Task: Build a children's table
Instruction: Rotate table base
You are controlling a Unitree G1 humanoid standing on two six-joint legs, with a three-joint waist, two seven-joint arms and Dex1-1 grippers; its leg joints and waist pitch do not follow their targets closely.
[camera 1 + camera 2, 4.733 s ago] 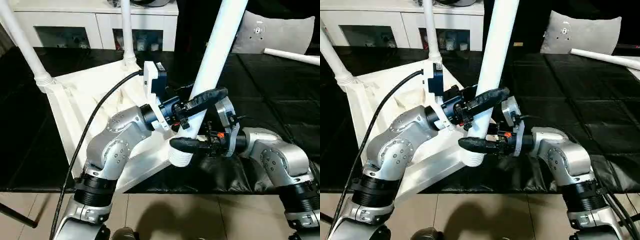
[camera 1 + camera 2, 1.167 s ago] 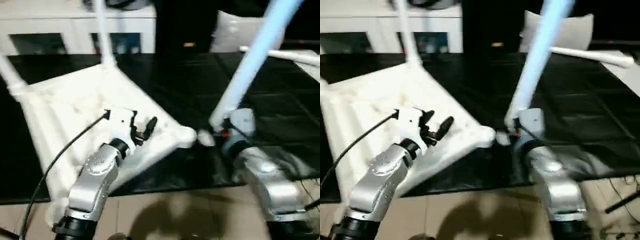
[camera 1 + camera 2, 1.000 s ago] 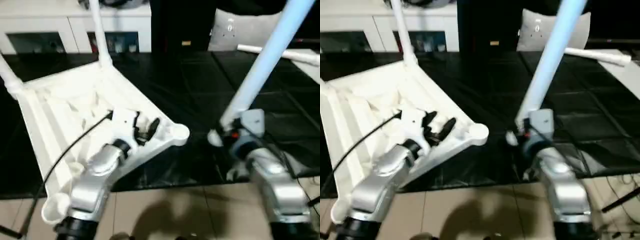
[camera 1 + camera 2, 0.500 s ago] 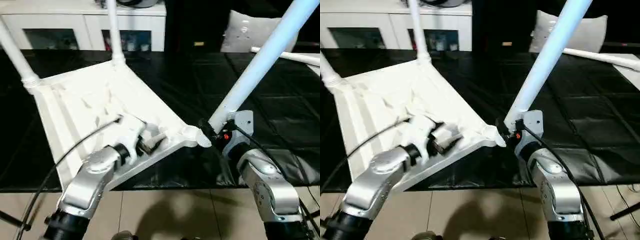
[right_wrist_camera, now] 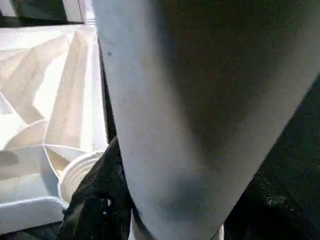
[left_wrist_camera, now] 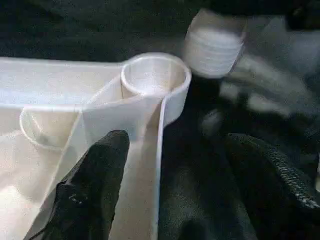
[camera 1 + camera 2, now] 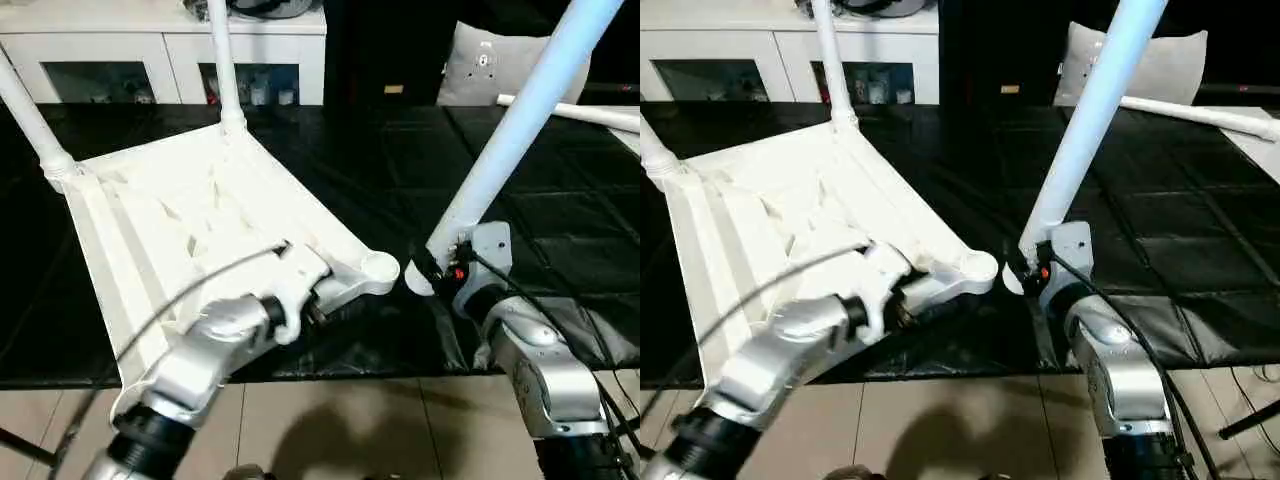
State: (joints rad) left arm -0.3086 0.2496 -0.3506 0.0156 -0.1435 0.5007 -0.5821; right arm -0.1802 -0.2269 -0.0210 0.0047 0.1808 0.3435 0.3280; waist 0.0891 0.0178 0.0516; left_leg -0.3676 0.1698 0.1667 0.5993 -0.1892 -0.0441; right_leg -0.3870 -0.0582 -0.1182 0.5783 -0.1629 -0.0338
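The white tabletop lies ribbed side up on the black surface, with two legs standing in its far corners. Its near right corner socket is empty. My right gripper is shut on a third white leg, which leans up to the right. That leg's threaded end hangs just beside the empty socket. My left gripper is open and straddles the tabletop's near rim close to that socket, one finger inside the rim and the other outside it.
Another white leg lies on the black surface at the far right, near a grey cushion. A white cabinet stands behind the table. The black surface ends at its front edge, just under my forearms.
My left gripper has come down from above the tabletop to its near rim by the empty socket. The held leg's lower end has moved to beside that socket. The camera has shifted.
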